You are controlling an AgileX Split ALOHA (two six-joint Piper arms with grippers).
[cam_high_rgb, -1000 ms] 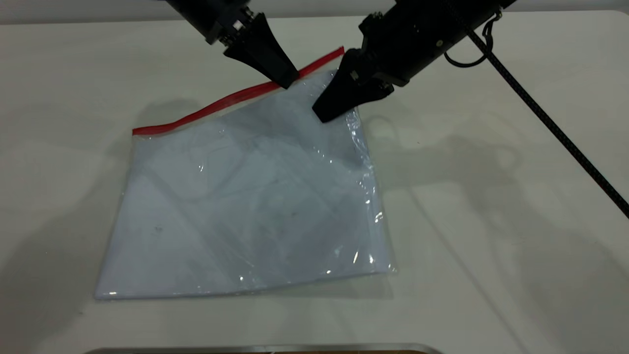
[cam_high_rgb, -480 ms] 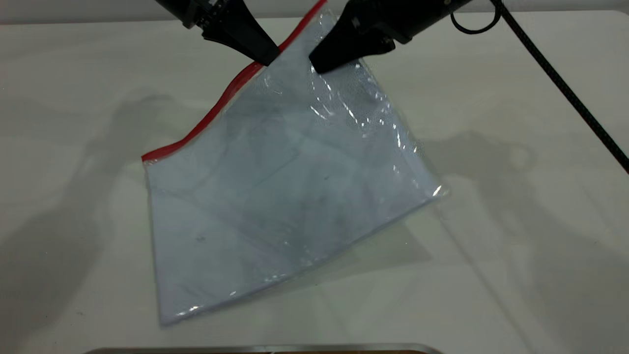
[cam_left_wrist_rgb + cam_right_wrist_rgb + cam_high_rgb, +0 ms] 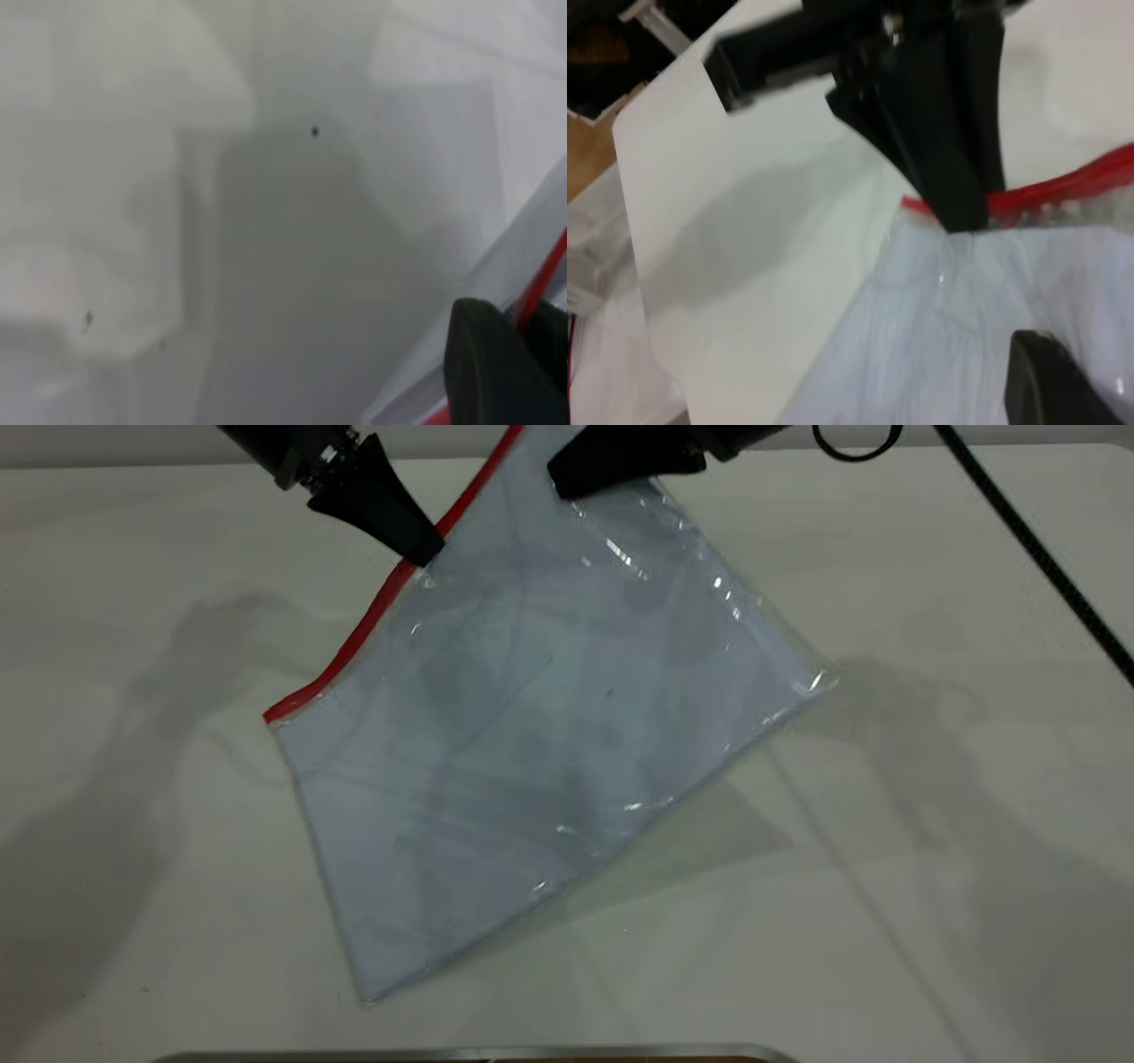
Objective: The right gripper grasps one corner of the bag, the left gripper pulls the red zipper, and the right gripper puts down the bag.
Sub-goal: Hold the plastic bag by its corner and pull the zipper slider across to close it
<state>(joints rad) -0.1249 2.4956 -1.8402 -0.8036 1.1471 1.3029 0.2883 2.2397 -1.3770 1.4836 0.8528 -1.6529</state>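
Higher now, bag [image 3: 549, 717] behind right tool's [image 3: 567, 480] tips.

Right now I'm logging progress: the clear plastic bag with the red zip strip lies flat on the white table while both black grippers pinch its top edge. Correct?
Not quite. The clear plastic bag does not lie flat: the exterior view shows it lifted and hanging tilted, only its lowest corner near the white table. The left gripper pinches the red zip strip; the right gripper holds the top edge.

Glossy clear plastic bag [image 3: 549, 717]
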